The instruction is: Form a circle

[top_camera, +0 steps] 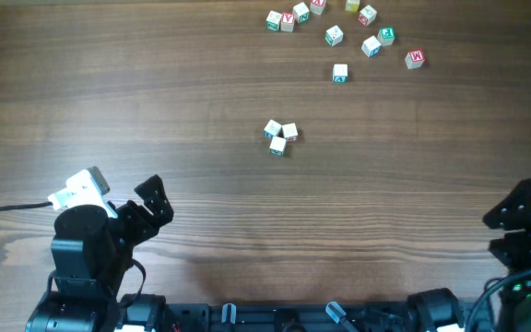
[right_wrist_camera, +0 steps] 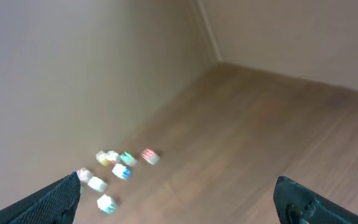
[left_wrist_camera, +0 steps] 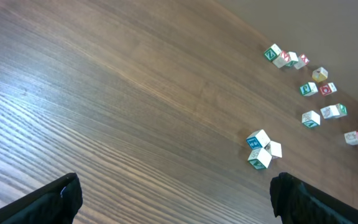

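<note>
Overhead: we see the circle (top_camera: 280, 136), a tight clump of three touching cubes, mid-table (top_camera: 109, 92), well apart from the scattered cubes (top_camera: 334, 35) at the far edge. The left gripper (top_camera: 155, 205) and right gripper (top_camera: 514, 221) sit at the near edge.

Left wrist: left gripper (left_wrist_camera: 176, 190) spread wide, empty; circle (left_wrist_camera: 261, 149) ahead right, scattered cubes (left_wrist_camera: 309, 89) beyond.

Right wrist: blurred. Right gripper (right_wrist_camera: 176, 193) spread wide, empty; scattered cubes (right_wrist_camera: 148, 156) ahead left.
</note>
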Tool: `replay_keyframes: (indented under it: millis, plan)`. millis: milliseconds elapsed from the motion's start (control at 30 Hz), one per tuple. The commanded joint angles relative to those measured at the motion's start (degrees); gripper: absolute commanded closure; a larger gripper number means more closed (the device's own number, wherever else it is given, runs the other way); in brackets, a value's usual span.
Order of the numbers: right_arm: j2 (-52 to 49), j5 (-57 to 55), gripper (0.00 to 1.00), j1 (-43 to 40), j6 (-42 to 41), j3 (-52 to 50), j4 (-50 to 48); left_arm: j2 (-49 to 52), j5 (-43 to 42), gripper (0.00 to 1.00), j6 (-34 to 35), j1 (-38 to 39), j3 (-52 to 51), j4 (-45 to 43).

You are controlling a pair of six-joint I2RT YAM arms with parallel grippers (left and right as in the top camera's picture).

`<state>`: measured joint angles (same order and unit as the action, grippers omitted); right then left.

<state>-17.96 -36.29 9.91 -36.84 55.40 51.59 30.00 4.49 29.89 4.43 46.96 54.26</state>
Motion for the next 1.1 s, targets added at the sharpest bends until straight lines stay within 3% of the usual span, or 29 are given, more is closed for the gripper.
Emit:
replay_keyframes:
  millis: [0, 167, 400, 500, 667, 967, 1067]
  plan:
    - [8.3, 12.9, 0.00, -6.1, -0.8, -11.9, -8.7, -0.2, 0.5, 0.00, 0.6, 0.0, -0.3, -0.1]
    - [15.6, 23.5, 0.00, -13.3, -2.1, -27.1, -25.2, -0.2, 0.5, 0.00, 0.6, 0.0, -0.3, -0.1]
    - [17.7, 23.9, 0.00, -13.7, -9.2, -45.3, -57.8, -0.2, 0.5, 0.00, 0.6, 0.0, -0.3, -0.1]
    - [17.7, 22.5, 0.00, -13.7, -13.2, -50.9, -65.4, -0.2, 0.5, 0.00, 0.6, 0.0, -0.3, -0.1]
    - [17.8, 20.9, 0.00, -13.7, -14.4, -55.1, -65.7, -0.2, 0.5, 0.00, 0.6, 0.0, -0.3, -0.1]
    - [17.8, 19.6, 0.00, -13.7, -14.1, -55.1, -53.0, -0.2, 0.5, 0.00, 0.6, 0.0, -0.3, -0.1]
    - [17.8, 21.9, 0.00, -13.7, -5.2, -55.1, -53.2, -0.2, 0.5, 0.00, 0.6, 0.0, -0.3, -0.1]
